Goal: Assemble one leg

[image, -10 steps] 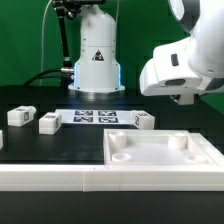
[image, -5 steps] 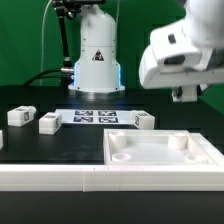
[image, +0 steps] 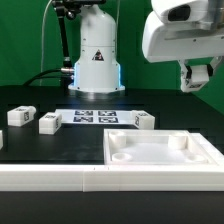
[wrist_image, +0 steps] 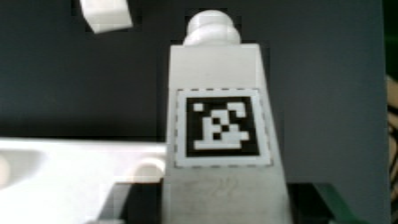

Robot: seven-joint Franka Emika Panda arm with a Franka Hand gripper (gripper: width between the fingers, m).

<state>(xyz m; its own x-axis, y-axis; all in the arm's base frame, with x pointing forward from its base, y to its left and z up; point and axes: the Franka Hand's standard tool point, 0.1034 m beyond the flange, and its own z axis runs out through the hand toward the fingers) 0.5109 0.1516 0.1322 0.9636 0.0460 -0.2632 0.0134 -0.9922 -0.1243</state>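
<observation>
- Lift: your gripper (image: 196,85) has climbed, over the tabletop's (image: 60,142) edge at the exterior view's right.
- It pinches the small white plastic tagged leg (wrist_image: 221,120); carry likely under way.

The leg (wrist_image: 222,120) — a white rectangular post with a black-and-white square tag on its face and a rounded peg at one end — sits clamped in the end effector (image: 197,82), high above the desk (image: 60,145)

leg (image: 48,122) beside marker board (image: 95,117), panel (image: 165,160) in front
</observation>
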